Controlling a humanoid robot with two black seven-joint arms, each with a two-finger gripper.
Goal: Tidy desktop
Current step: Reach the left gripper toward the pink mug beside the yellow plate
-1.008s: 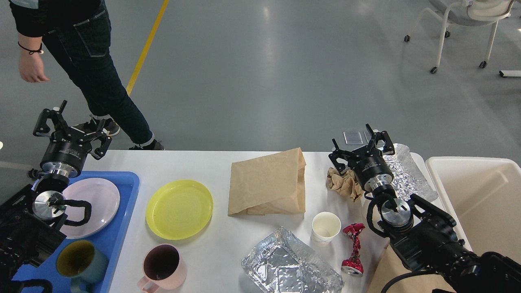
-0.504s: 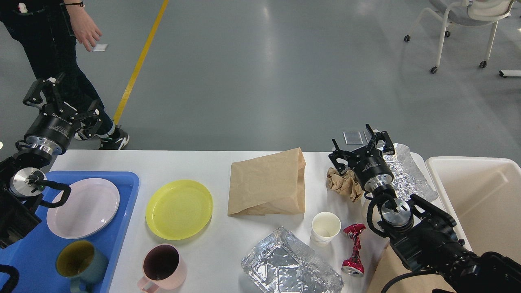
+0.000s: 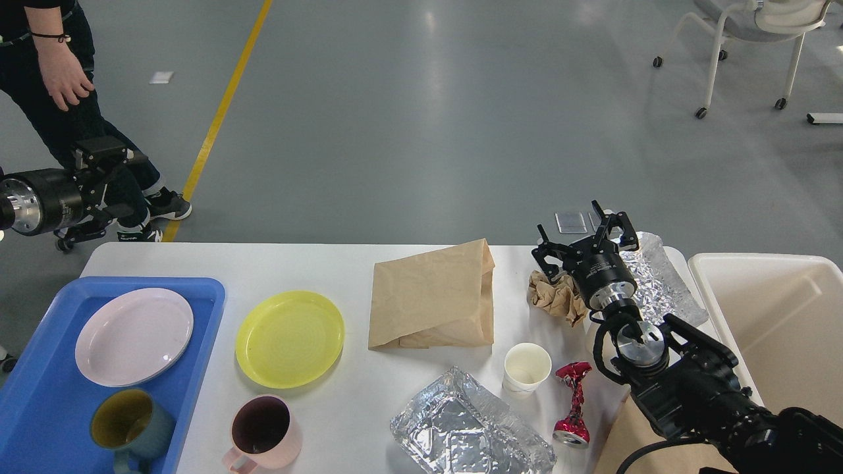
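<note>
White desktop (image 3: 342,263) lay beneath right gripper (image 3: 585,238), jaws apart, empty; left gripper (image 3: 108,181) hung off its left edge, state unclear.

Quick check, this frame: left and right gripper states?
Left gripper: seen side-on beyond the desktop's left corner, fingers not distinguishable; cannot tell.
Right gripper: open, holding nothing, above the crumpled brown paper.

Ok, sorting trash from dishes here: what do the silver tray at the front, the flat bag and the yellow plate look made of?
The silver tray looks like thin aluminium foil: shiny, crinkled, embossed. The flat bag seems to be brown kraft paper: matte, creased, with folded edges. The yellow plate is probably plastic: uniform colour, smooth with a soft sheen, though glazed ceramic can't be ruled out.
</note>
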